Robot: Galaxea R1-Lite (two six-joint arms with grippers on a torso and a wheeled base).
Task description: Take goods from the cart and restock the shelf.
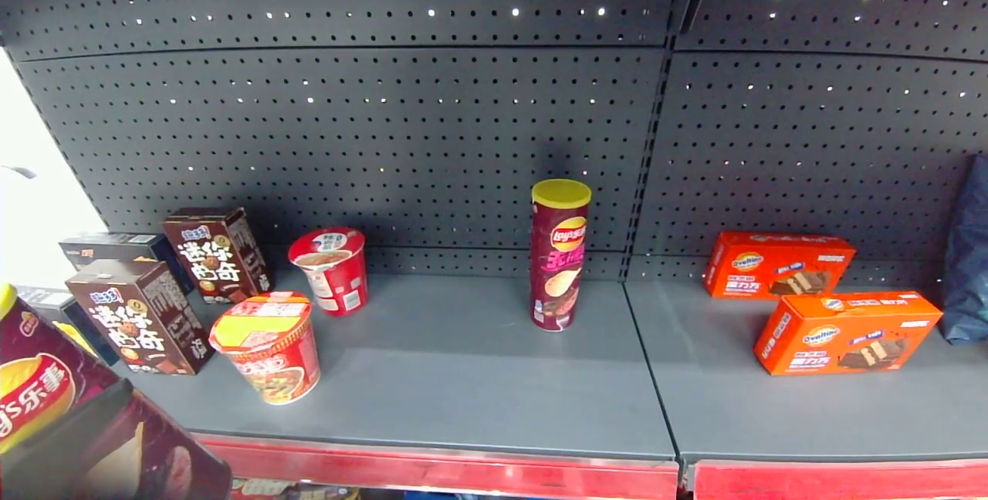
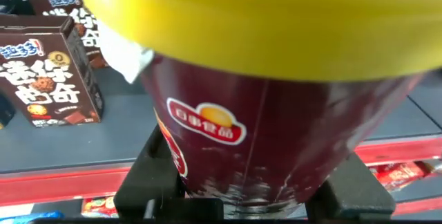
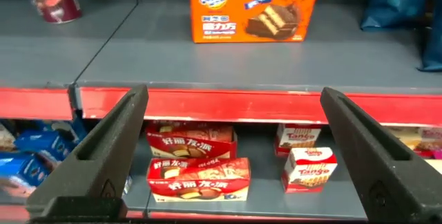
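The left gripper [image 2: 248, 191] is pinching a dark red round chip can with a yellow plastic lid [image 2: 262, 134]. One black finger [image 2: 148, 179] presses on each side of the can's lower part. The yellow lid is the end nearest the wrist camera. In the head view this held can [image 1: 46, 400] leans at the low left corner, out in front of the grey metal shelf [image 1: 463, 384], just beside the near brown box.

The right gripper [image 3: 235, 96] is spread wide, with nothing between its two black fingers [image 3: 97, 162]. It hangs in front of the shelf's red front edge [image 3: 228, 106], facing the near orange box [image 3: 252, 8].

A second dark red chip can with a yellow lid [image 1: 559, 257] stands upright on the shelf, near the middle and close to the black back wall full of holes [image 1: 386, 122].

To its left are two red paper noodle cups, one far back [image 1: 332, 268] and one near the front [image 1: 270, 346]. Left of the cups stand two brown cardboard cookie boxes, one behind [image 1: 218, 253] and one in front [image 1: 139, 326].

On the right part of the shelf lie two flat orange cardboard boxes, one at the back [image 1: 776, 265] and one nearer [image 1: 845, 330], a little apart. A dark blue bag [image 1: 969, 253] sits at the far right.

On the lower shelf under the red edge are red and white snack boxes [image 3: 197, 169] and smaller boxes [image 3: 311, 169] beside them.
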